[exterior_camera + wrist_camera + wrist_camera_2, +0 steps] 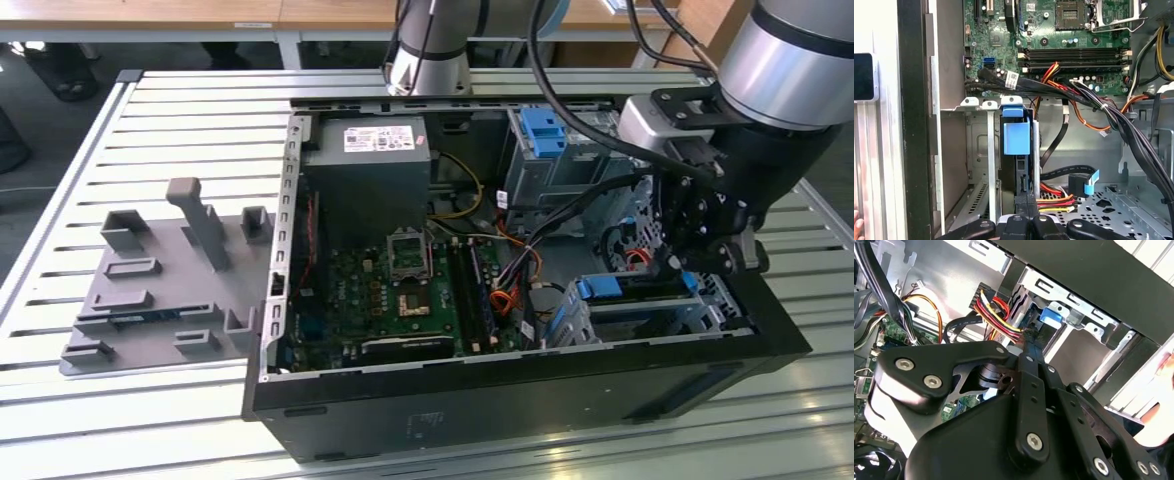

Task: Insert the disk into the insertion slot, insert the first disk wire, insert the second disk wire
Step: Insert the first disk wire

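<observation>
You see the black two-fingered gripper [1027,202], jaws nearly together, pinching the red-yellow-black wire bundle [1054,201] at the blue-framed silver-grey disk [1017,137], which sits in the light grey perforated metal slot [979,150].

Open black PC case [507,385] on slatted counter [174,110] — green motherboard [400,295], grey power supply [363,185] inside; grey fixture plate [140,300] beside it, exterior view's left.

Slatted silver table [187,120] stands before pale wooden desks [160,12].
</observation>
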Available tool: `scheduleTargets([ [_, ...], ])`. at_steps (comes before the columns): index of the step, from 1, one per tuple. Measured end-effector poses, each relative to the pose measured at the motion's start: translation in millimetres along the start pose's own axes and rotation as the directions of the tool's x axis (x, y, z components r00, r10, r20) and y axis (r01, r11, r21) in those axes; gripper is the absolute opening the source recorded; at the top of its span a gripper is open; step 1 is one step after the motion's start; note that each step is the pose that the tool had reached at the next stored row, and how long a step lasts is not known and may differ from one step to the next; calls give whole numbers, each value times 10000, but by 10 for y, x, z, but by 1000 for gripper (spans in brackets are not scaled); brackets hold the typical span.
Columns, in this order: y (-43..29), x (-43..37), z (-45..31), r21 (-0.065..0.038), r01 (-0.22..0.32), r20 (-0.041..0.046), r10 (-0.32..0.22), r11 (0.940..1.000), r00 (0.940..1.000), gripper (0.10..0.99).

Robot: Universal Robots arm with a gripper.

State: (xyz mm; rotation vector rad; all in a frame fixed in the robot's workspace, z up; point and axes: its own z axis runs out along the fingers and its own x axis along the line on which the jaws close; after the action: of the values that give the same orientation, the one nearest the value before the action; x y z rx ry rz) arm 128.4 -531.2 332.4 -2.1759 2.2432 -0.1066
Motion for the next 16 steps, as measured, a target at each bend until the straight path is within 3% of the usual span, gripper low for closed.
scheduleTargets([
  [6,-11,-1,5,0,-3,10,3,10000,10000,106],
  [16,-18,3,-96,-21,0,6,0,10000,10000,106],
])
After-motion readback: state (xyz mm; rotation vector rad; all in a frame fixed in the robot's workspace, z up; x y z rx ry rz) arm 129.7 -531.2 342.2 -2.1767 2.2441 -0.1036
